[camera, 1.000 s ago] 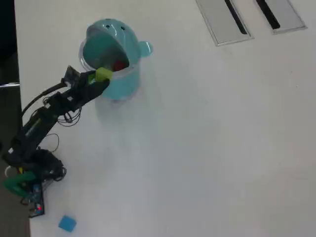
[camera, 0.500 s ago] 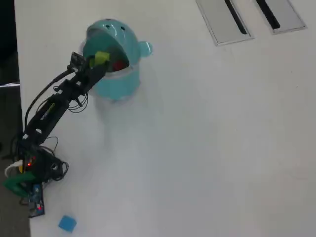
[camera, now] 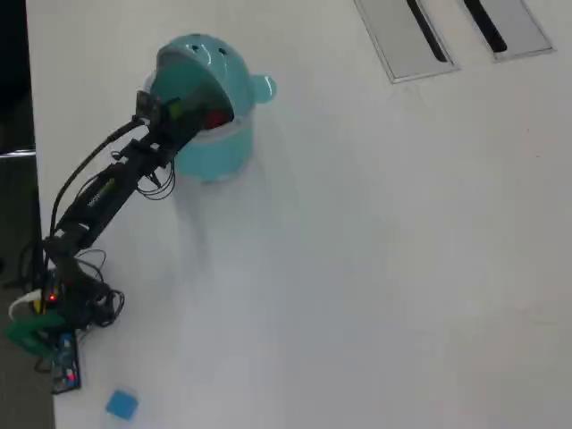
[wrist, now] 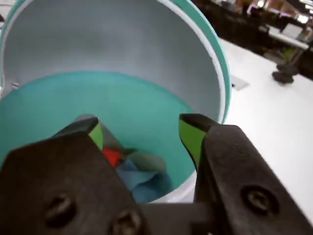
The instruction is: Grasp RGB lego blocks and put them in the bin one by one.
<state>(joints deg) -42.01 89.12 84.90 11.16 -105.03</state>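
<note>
My gripper (wrist: 141, 125) (camera: 183, 111) hangs open over the mouth of the teal bin (wrist: 223, 63) (camera: 217, 154), its green-faced jaws apart with nothing between them. The bin's domed lid (camera: 202, 54) is tipped back, and the wrist view shows its grey inside (wrist: 98, 39). The red block (wrist: 111, 156) (camera: 214, 117) lies at the bottom of the bin. Beside it is a dull greenish shape (wrist: 149, 160), probably the yellowish-green block, on something bluish (wrist: 149, 182). The blue block (camera: 121, 404) lies on the table near the bottom left, far from the bin.
The white table (camera: 375, 268) ends along the left side, where the arm's base (camera: 55, 313) and its wires stand. Two grey slotted panels (camera: 416, 37) (camera: 506, 25) are set into the table at the top right.
The gripper carried the yellowish-green block from the bin's front rim to over the opening. Its jaws now stand open and the block is no longer between them.
</note>
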